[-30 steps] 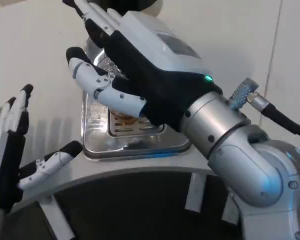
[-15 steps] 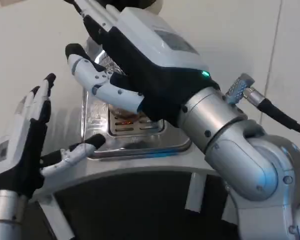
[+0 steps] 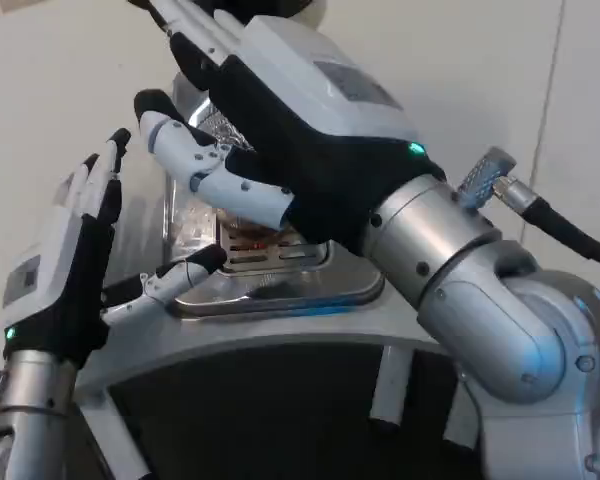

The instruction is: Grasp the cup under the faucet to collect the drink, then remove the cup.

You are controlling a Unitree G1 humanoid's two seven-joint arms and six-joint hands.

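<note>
My right hand [image 3: 290,140] reaches over the steel drip tray [image 3: 290,292], fingers stretched up and away and the thumb spread to the left. It covers most of the dispenser and the spot under the faucet. A clear cup [image 3: 192,222] shows faintly below the thumb, at the tray's left side; I cannot tell whether the hand touches it. An orange glint lies on the tray's grate [image 3: 250,245]. My left hand [image 3: 68,270] stands upright left of the tray with its fingers apart and nothing in it, the thumb pointing at the tray's front left corner.
The tray sits on a curved white table edge [image 3: 280,335] with a dark gap and white struts below. The white table top stretches behind. A cable and plug [image 3: 500,185] stick out from my right wrist.
My left hand has moved right, toward the tray's left side. My right hand has stayed nearly still over the tray.
</note>
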